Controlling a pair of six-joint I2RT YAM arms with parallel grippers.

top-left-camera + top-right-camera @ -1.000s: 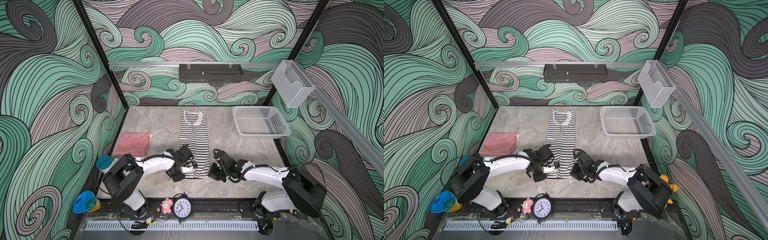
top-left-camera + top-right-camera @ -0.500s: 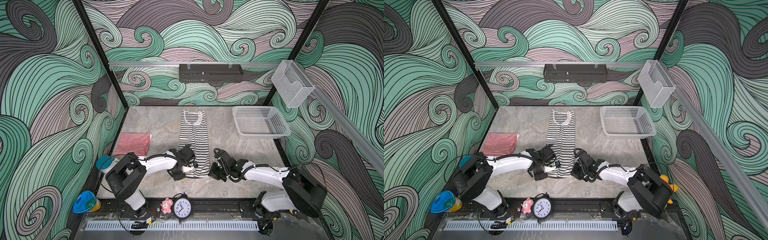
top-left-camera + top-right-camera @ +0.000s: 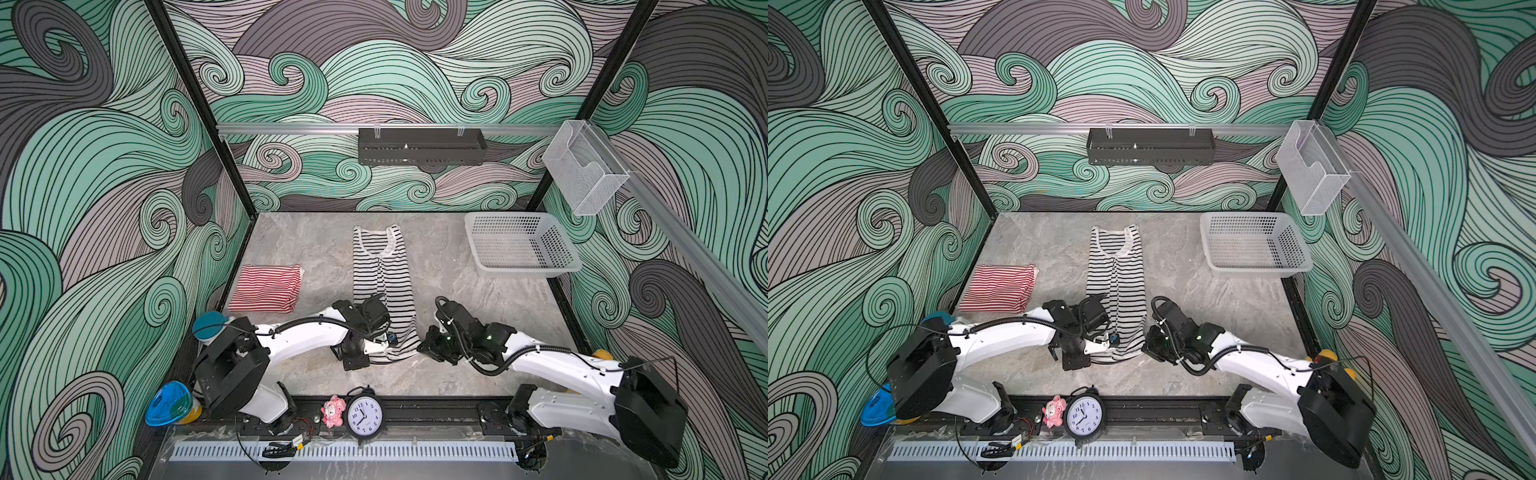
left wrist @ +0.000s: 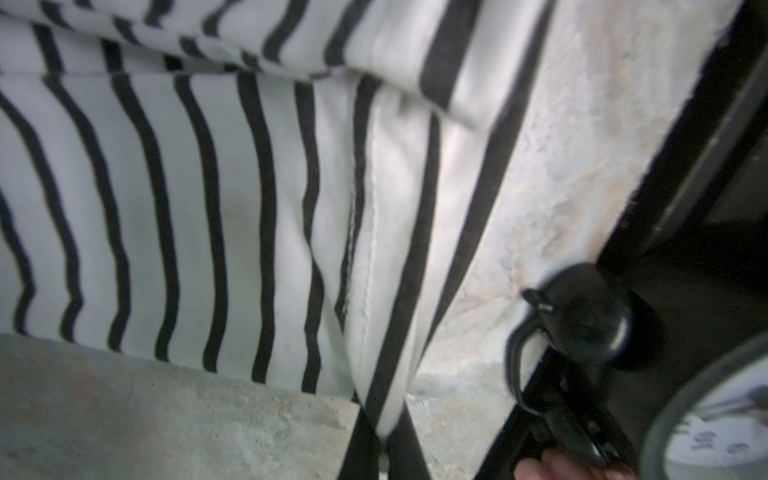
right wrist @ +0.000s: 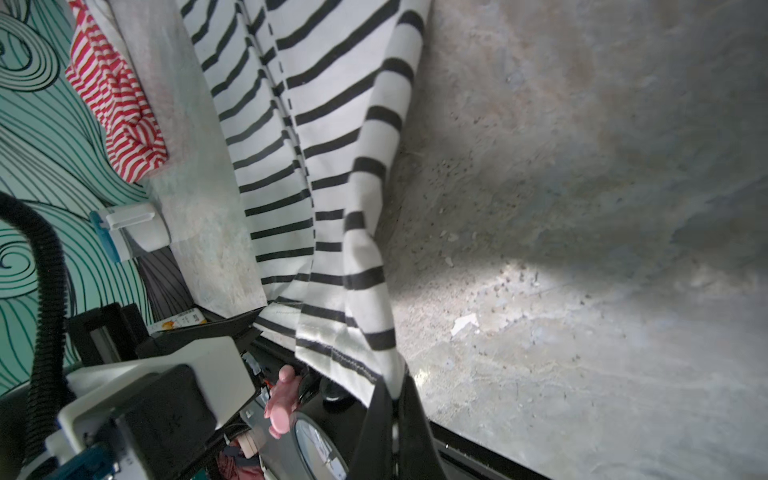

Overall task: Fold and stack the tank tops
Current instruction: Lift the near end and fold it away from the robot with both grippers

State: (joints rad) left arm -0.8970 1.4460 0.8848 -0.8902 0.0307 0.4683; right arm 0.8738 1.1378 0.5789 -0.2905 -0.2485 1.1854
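The black-and-white tank top (image 3: 384, 282) is lying lengthwise in the middle of the table (image 3: 457, 299), its neck pointing to the far edge and its hem to the near edge. Its two sides are already lying turned in over the middle, so it is making one narrow strip. The hem's two corners are sitting in the jaws. The left jaws are closing tight on the corner toward the left edge, where the left wrist view is showing striped cloth running down between them. The right jaws are pinching the other corner in the same way, as the right wrist view is showing. The hem seems to be rising slightly off the table at both corners, though the arms are hiding much of it in both top views. The red-and-white tank top (image 3: 266, 289) is resting near the left edge as a neat folded rectangle, well apart from the strip. So about half of the work is looking done: one top is sitting folded and the other is lacking its crosswise folds. After those, one top is going to need placing on the other. The white basket (image 3: 528, 272) is standing at the far right corner, away from both.
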